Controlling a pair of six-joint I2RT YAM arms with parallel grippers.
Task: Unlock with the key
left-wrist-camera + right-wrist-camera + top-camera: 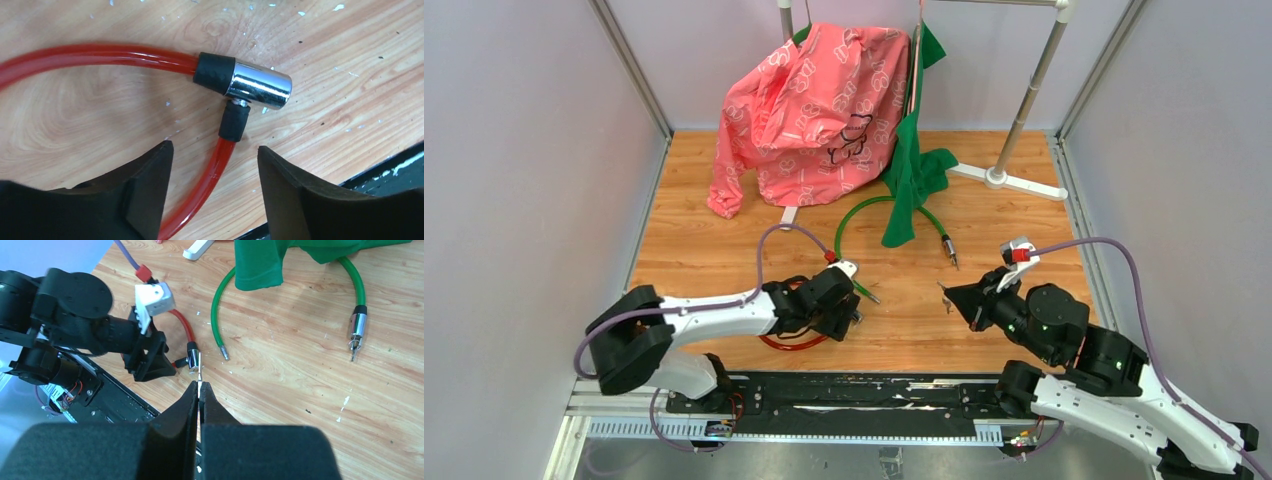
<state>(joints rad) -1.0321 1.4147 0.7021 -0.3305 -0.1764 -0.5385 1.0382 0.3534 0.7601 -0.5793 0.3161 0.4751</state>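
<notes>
Right gripper (pixel 200 390): jaws pressed together on the key (pixel 200 371); its thin metal blade sticks out ahead of the fingertips.
Left gripper (pixel 215 150): jaws apart, low over the table (pixel 75 125), straddling the red cable (pixel 100 55) without clamping it.
Lock cylinder (pixel 260 86): chrome with a black collar, lying on the wood just ahead of the left fingers. The cable's other end is plugged into its side, so the loop looks locked.
Key position: held in the air and apart from the cylinder in the top view. In the right wrist view the blade points roughly toward it.
Done: the key is gripped, and the left arm is at the lock.
Left to do: probably steady the cylinder, seat the blade in the keyhole, turn it, and pull the cable end free.
Hidden: no view shows the keyhole. The left arm covers most of the red loop from above. The key's head is buried between the pads, so I cannot tell how squarely it sits.
Green cable (pixel 215 315): farther back with its ends apart, partly under a green cloth (pixel 265 260). The small piece at its chrome end is too small to make out.
</notes>
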